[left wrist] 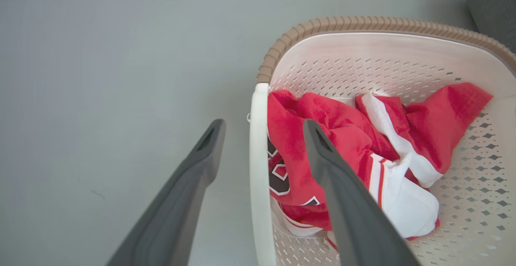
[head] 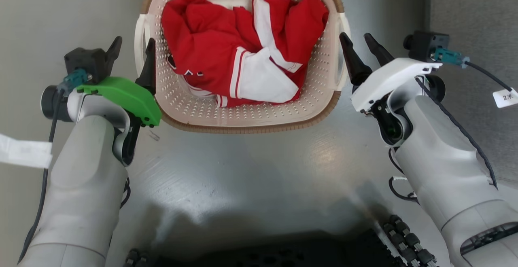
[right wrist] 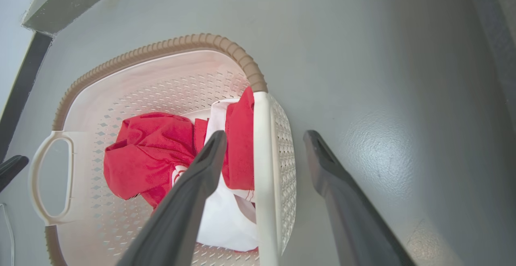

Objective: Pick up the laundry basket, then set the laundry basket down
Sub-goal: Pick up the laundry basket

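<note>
Left gripper [head: 132, 52]: spread and empty. Its fingers straddle the left handle [left wrist: 258, 145], one outside over the floor [head: 263, 170] and one inside above the garment [head: 226, 36]. I cannot tell whether either finger touches the handle.
Right gripper [head: 357, 38]: also spread and holding nothing. The right handle [right wrist: 262, 157] stands between its two fingers, with the inner one over the cloth.
Basket [head: 251, 115]: sits on the floor between the two grippers, just ahead of the robot's base [head: 283, 255]. It is well apart from the darker band along the floor's right edge.
Step in hand: by my reading, closing on both handles before the lift.
Doing it well: close both grippers together at mid-handle. Keep the inner fingers clear of the garment so no cloth gets pinched against the bar. Then raise both arms evenly, or the load will slide to the low end.
Facing: upright, mouth up, with no tilt that I can see.
Long axis: seems to run handle to handle, left to right across the robot. The far rim is cut off at the top of the head view, so this is a judgement.
Garment: red and white, crumpled, lying inside the basket below the rim.
Floor: grey, with a slight sheen.
</note>
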Motion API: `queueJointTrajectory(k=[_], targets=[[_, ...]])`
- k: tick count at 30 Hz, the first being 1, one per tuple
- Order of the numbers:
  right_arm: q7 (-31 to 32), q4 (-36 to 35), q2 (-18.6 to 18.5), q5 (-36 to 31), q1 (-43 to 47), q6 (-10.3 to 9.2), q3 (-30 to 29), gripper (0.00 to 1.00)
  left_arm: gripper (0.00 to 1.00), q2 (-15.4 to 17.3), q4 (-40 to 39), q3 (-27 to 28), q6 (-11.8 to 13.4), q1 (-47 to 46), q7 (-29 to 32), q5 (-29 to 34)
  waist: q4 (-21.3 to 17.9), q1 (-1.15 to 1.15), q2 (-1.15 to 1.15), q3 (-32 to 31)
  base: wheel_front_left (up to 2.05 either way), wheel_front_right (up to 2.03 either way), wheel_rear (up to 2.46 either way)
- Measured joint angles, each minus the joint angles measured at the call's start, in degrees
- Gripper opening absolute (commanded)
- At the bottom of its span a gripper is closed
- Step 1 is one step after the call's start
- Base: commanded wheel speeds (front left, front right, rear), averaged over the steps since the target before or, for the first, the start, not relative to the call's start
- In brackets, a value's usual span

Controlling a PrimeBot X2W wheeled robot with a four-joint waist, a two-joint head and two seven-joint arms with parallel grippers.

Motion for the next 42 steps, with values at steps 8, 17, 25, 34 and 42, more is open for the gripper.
queueJointTrajectory(k=[8, 17, 25, 34, 42], targets=[[0.52, 2.14, -0.03, 3.07, -2.42, 0.48, 2.64, 1.00, 1.00, -0.37, 3.22, -2.68, 0.00, -2.75, 0.88, -2.48, 0.88, 0.00, 0.00, 2.97, 0.00, 0.00, 0.00], [1.09, 5.09, -0.10, 4.47, -5.44, 0.48, 4.89, 1.00, 1.00, -0.99, 5.19, -5.75, 0.00, -5.59, 0.89, -4.26, 1.75, 0.00, 0.00, 5.76, 0.00, 0.00, 0.00], [1.08, 7.23, -0.13, 6.14, -6.95, 0.48, 6.98, 0.49, 0.71, -1.05, 7.10, -8.26, 0.00, -6.65, 0.65, -6.02, 2.14, 0.00, 0.00, 6.49, 0.00, 0.00, 0.00], [0.65, 8.99, -0.30, 7.70, -7.66, 0.04, 8.56, 0.00, 0.00, -1.05, 8.37, -10.29, 0.02, -8.31, -0.09, -7.94, 2.01, 0.00, 0.00, 6.41, 0.00, 0.00, 0.00], [-0.34, 10.37, -0.40, 8.94, -7.71, -0.09, 11.11, 0.00, 0.00, -1.20, 10.39, -12.20, 0.01, -8.66, -0.45, -10.04, 1.83, 0.00, 0.00, 4.91, 0.00, 0.00, 0.00]])
